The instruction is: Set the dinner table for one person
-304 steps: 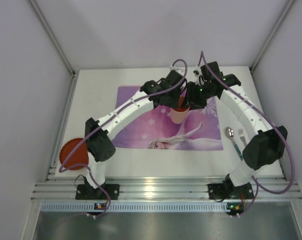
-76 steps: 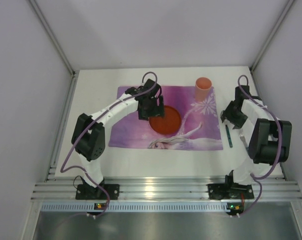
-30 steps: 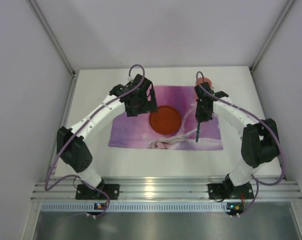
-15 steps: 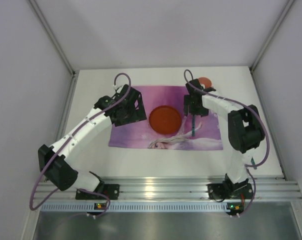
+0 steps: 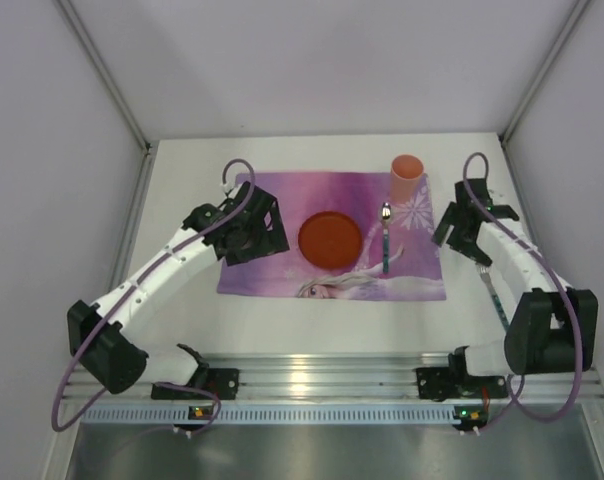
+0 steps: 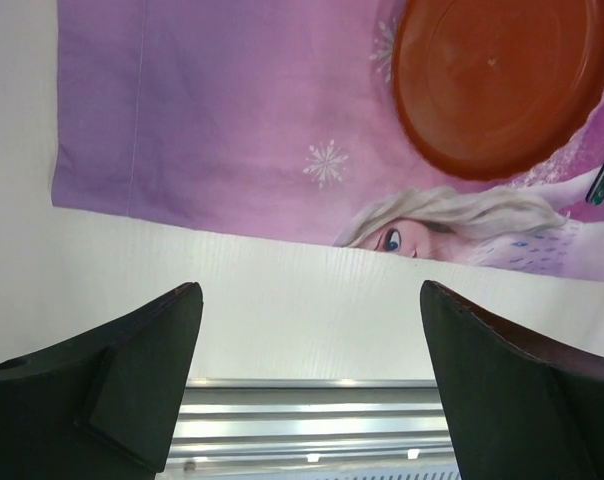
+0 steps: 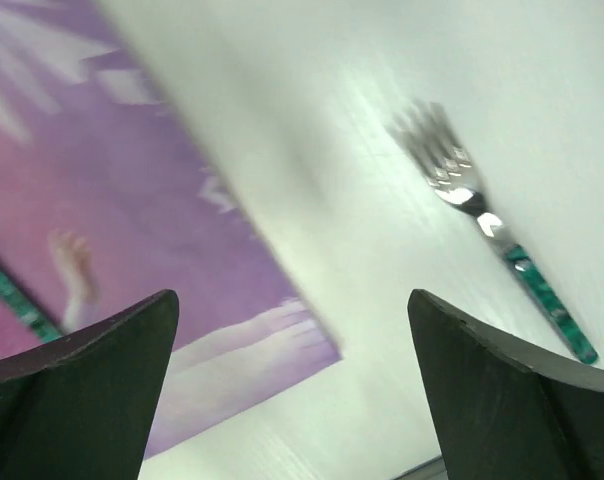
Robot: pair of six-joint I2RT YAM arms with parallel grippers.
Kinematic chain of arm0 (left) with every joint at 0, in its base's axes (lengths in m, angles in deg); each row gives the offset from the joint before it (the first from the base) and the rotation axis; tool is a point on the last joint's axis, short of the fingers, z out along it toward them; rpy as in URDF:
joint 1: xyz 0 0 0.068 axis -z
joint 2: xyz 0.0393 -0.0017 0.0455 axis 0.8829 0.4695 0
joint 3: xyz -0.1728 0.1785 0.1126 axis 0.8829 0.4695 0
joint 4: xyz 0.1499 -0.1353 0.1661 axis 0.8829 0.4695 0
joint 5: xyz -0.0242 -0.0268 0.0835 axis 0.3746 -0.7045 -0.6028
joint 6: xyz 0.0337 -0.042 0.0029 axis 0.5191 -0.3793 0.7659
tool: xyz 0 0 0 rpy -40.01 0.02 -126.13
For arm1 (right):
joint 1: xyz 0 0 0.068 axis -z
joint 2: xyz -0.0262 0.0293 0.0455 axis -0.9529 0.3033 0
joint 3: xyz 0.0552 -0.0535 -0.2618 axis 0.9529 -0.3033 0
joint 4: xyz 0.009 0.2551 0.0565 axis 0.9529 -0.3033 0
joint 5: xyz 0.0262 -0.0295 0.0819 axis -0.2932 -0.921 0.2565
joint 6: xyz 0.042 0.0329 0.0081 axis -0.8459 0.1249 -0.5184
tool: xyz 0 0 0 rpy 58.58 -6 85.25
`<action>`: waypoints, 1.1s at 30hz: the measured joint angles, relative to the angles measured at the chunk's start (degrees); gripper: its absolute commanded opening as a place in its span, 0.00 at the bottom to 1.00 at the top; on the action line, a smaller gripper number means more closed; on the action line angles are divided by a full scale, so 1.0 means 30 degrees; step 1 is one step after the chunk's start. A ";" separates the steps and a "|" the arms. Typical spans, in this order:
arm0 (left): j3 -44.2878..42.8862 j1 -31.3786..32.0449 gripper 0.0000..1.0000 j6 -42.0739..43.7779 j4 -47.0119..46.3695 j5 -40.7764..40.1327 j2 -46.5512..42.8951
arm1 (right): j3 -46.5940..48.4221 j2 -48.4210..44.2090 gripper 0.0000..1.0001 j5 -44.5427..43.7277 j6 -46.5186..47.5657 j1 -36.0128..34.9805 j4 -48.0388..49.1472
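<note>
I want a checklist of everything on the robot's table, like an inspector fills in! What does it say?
Surface: white dinner table, with a purple princess placemat lying flat on it.
Job's things: orange plate mid-placemat; spoon on the placemat to the plate's right; orange cup upright at the placemat's far right corner; fork on bare table right of the placemat.
Clutter: nothing seen.
Grippers: left pincer open, empty, over the placemat's left part; right pincer open, empty, near the fork.
Cables: purple cables loop along both arms.
Surroundings: pale walls; metal rail at the near edge.
</note>
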 measured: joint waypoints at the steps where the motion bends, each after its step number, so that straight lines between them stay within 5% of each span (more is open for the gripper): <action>1: 0.0466 0.0044 0.95 -0.0175 -0.0015 0.0051 -0.0452 | -0.0663 -0.0663 0.98 -0.0124 -0.0095 0.1005 -0.0146; 13: 0.5996 0.0583 0.94 -0.1625 -0.1253 0.1290 -0.5880 | -0.3847 -0.0219 0.97 -0.0109 0.0495 0.9173 -0.0707; 23: 0.6258 0.0583 0.95 -0.1093 -0.1625 0.2667 -0.6280 | -0.2674 0.3024 0.93 0.0124 0.1617 1.0273 -0.0189; 27: 0.6776 0.0583 0.95 -0.0663 -0.1792 0.2871 -0.7315 | -0.1974 0.3825 0.69 0.0707 0.2098 1.0265 -0.0204; 33: 0.6892 0.0583 0.95 -0.0248 -0.1581 0.2929 -0.7431 | -0.1880 0.4044 0.49 0.1457 0.2171 0.9872 0.0175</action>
